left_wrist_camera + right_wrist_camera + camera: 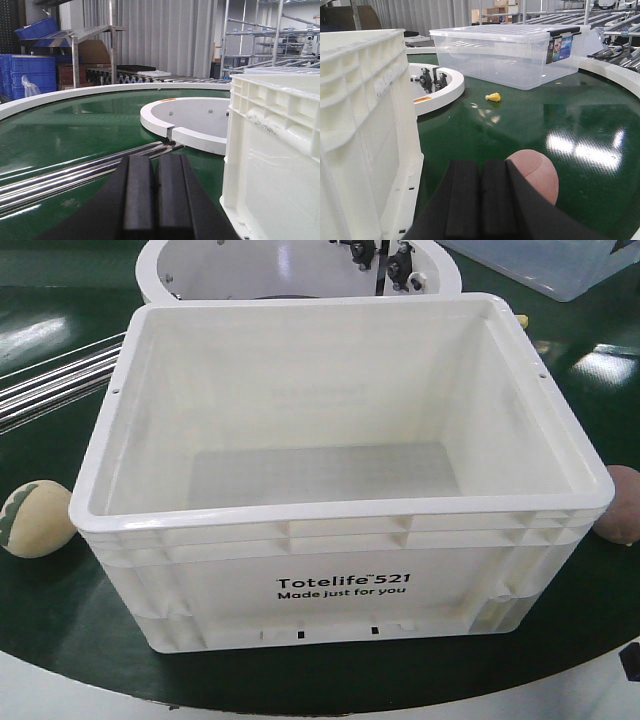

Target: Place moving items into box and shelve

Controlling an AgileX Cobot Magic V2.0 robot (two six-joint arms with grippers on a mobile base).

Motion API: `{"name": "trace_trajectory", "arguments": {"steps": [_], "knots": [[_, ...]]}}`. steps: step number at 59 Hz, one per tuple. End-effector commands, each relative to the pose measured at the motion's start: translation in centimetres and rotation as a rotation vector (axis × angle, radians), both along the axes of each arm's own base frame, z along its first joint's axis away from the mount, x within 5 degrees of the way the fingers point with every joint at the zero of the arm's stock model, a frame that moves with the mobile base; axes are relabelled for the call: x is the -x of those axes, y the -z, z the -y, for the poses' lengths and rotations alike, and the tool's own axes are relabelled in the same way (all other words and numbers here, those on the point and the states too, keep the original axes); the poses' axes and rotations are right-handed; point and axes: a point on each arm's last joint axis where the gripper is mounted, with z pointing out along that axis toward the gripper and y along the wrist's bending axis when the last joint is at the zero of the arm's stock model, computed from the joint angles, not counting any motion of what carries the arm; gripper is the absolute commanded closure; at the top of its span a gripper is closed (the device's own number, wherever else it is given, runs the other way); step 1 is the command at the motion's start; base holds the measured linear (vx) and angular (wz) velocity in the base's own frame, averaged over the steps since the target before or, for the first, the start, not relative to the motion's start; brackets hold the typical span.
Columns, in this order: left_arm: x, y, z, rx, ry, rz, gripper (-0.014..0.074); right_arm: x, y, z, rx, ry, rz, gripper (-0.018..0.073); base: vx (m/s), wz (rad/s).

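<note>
The white box printed "Totelife 521" stands empty on the green table. A pale yellow egg with a green stripe lies against the table to the box's left. A reddish-brown egg lies to the box's right. In the right wrist view that reddish-brown egg sits just past my right gripper, on its right side; the pads are pressed together, holding nothing. My left gripper is shut too, beside the box wall. Only the tip of my right gripper shows in the front view, at the lower right edge.
A round white tub stands behind the box, with black fittings inside. A clear lidded bin stands farther back right, a small yellow piece in front of it. Steel rails cross the table at left. Blue crates stack beyond.
</note>
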Motion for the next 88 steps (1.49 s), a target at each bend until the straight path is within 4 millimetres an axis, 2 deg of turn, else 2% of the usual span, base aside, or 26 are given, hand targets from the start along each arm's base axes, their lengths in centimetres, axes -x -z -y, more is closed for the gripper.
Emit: {"name": "trace_trajectory", "arguments": {"steps": [1, 60, 70, 77, 82, 88], "knots": [[0.2, -0.3, -0.1, 0.012, -0.002, 0.077, 0.0603, 0.1, -0.7, 0.1, 0.017, 0.011, 0.09, 0.0568, 0.0, 0.0], [0.2, -0.3, -0.1, 0.012, -0.002, 0.08, 0.0603, 0.1, -0.8, 0.1, 0.019, 0.012, 0.1, 0.0568, 0.0, 0.0], [0.3, -1.2, -0.1, 0.033, -0.001, 0.114, 0.0603, 0.2, -1.6, 0.2, -0.029, 0.022, 0.186, 0.0568, 0.0, 0.0], [1.0, -4.0, -0.1, 0.069, 0.008, 0.197, 0.0603, 0.5, -3.4, 0.4, -0.114, 0.034, 0.308, 0.0568, 0.0, 0.0], [1.9, -6.9, -0.1, 0.069, 0.012, 0.272, 0.0603, 1.3, -6.5, 0.3, -0.105, 0.029, 0.406, 0.0568, 0.0, 0.0], [3.5, -10.6, -0.1, 0.07, 0.017, 0.379, 0.0603, 3.2, -11.2, 0.1, -0.058, 0.018, 0.523, 0.0568, 0.0, 0.0]]}}
